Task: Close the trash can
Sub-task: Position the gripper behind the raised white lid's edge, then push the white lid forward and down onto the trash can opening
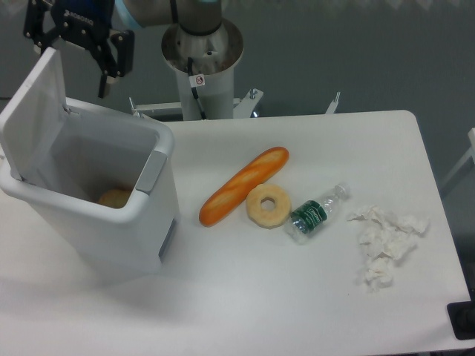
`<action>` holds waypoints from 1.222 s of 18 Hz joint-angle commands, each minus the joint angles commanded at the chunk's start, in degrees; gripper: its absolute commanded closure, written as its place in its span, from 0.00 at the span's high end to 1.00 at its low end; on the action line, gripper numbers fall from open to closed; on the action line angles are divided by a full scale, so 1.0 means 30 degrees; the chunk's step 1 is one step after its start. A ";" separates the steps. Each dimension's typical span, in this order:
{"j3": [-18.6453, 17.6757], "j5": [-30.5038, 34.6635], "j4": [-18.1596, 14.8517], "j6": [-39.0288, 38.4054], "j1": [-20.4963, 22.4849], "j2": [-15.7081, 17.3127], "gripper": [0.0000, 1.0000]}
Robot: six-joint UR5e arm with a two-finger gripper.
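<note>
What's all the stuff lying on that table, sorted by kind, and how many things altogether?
Bins: 1, the white trash can, lid up
Food items: 3, a baguette, a ring-shaped pastry, and a round yellowish item inside the bin
Bottles: 1, a small plastic bottle with a green label
Paper: 1 heap of crumpled tissue
Total: 6

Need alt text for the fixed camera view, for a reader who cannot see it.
A white trash can stands open at the table's left, lid raised, the gripper above it. To its right lie a baguette, ring-shaped pastry, small bottle and crumpled tissues.
</note>
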 joint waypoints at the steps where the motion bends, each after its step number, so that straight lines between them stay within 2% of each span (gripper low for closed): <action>1: 0.0000 0.0000 0.0029 -0.0029 0.0001 -0.0029 1.00; 12: -0.0088 0.0059 0.0117 0.0088 0.1230 -0.0556 1.00; 15: -0.0117 0.0964 0.0117 0.0088 0.1319 -0.0878 1.00; 22: -0.0117 0.1465 0.0146 0.0117 0.1611 -0.1787 1.00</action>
